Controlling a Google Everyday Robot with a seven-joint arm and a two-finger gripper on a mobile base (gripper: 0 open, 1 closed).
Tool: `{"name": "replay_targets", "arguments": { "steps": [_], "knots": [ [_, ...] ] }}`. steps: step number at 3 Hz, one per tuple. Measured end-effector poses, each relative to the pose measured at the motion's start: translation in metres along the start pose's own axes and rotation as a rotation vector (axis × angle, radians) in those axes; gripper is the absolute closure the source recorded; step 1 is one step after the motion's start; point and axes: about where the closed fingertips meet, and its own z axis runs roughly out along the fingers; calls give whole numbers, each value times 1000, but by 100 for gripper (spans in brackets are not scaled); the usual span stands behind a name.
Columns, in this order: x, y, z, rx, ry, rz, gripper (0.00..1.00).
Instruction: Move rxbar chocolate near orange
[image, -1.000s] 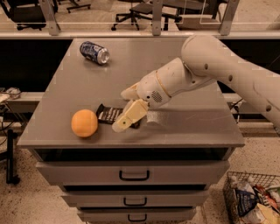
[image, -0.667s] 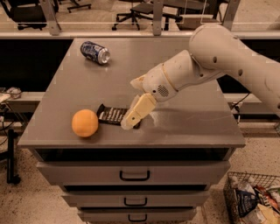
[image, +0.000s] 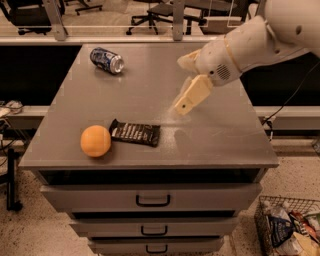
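The rxbar chocolate (image: 135, 133), a flat dark bar with pale lettering, lies on the grey cabinet top (image: 210, 140) near the front left. Its left end touches or nearly touches the orange (image: 95, 141), a round plain fruit. My gripper (image: 186, 104) hangs above the top's middle right, up and to the right of the bar and well apart from it. It holds nothing.
A blue-and-silver drink can (image: 106, 60) lies on its side at the back left. The cabinet has drawers (image: 152, 200) below. A wire basket (image: 290, 230) with packets stands on the floor at the right. Office chairs stand behind.
My gripper has risen up and to the right, away from the bar. The bar stays flat next to the orange.
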Motion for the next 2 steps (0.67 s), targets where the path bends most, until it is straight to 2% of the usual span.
{"name": "replay_targets", "arguments": {
  "steps": [1,2],
  "knots": [
    [-11,-29,-61,118,-66,-25,0],
    [-19,-32,-68,133,-76,-36,0]
  ]
}}
